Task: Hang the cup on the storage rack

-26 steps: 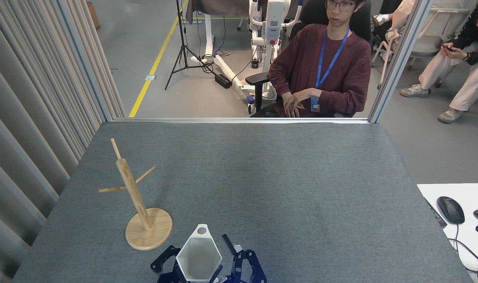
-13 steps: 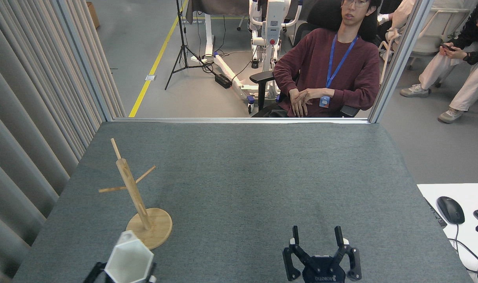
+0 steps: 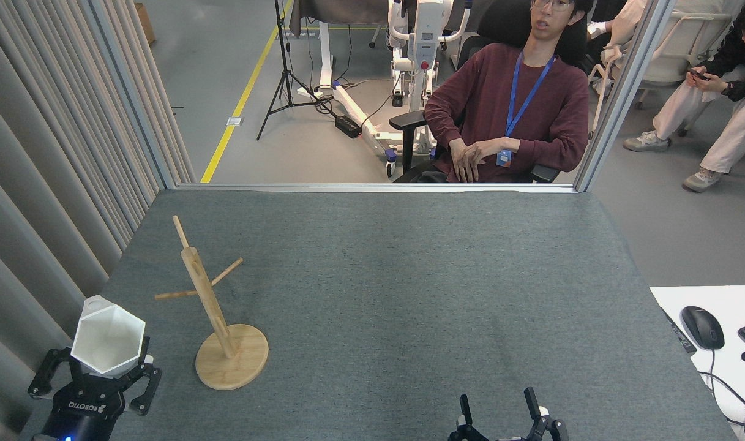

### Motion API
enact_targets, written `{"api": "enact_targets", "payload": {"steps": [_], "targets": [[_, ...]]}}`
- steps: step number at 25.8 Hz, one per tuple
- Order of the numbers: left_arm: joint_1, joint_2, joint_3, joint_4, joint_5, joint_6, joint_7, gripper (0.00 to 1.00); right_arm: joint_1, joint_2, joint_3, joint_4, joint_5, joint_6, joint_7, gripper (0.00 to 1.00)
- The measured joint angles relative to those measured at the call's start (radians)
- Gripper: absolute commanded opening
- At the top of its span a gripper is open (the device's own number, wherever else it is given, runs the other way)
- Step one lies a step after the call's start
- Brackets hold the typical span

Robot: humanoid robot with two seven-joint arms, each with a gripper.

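Observation:
The white hexagonal cup [image 3: 108,334] is held upright, mouth up, at the lower left, with my left gripper [image 3: 97,373] shut on its lower body. It hangs just left of the storage rack [image 3: 212,306], a bamboo post with thin pegs on a round disc base [image 3: 232,364]. The cup's handle sits at the rim's far left side. My right gripper [image 3: 499,409] pokes in at the bottom edge, right of centre, its two fingers spread open with nothing between them.
A grey felt table [image 3: 409,275] spreads out before me. Ribbed curtain panels [image 3: 48,184] close off the left side. A person sits in a chair [image 3: 507,110] beyond the far edge. A mouse [image 3: 701,326] lies on a white desk at the right.
My left gripper carried the cup leftward and up, from the bottom centre to the left of the rack. My right gripper let go earlier, swung right and has dropped lower in the view.

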Motion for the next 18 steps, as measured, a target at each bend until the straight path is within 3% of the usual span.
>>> {"api": "enact_targets", "payload": {"steps": [12, 13, 14, 15, 18], "targets": [[-0.055, 0.003, -0.124, 0.031, -0.111, -0.002, 0.009, 0.27, -0.005, 0.002, -0.001, 0.002, -0.023, -0.001, -0.002, 1.00], [-0.063, 0.001, -0.134, 0.041, -0.125, 0.000, 0.009, 0.36, -0.005, 0.001, -0.003, 0.003, -0.026, -0.002, -0.002, 1.00], [-0.072, -0.001, -0.141, 0.052, -0.137, 0.001, 0.009, 0.60, -0.005, 0.001, -0.008, 0.003, -0.029, -0.004, -0.002, 1.00], [-0.083, -0.003, -0.147, 0.066, -0.148, 0.005, 0.009, 0.97, -0.004, 0.000, -0.016, 0.003, -0.031, -0.004, -0.002, 1.00], [-0.111, -0.010, -0.156, 0.098, -0.167, 0.008, 0.009, 1.00, -0.002, 0.000, -0.035, 0.006, -0.035, -0.008, -0.004, 1.00]]}}
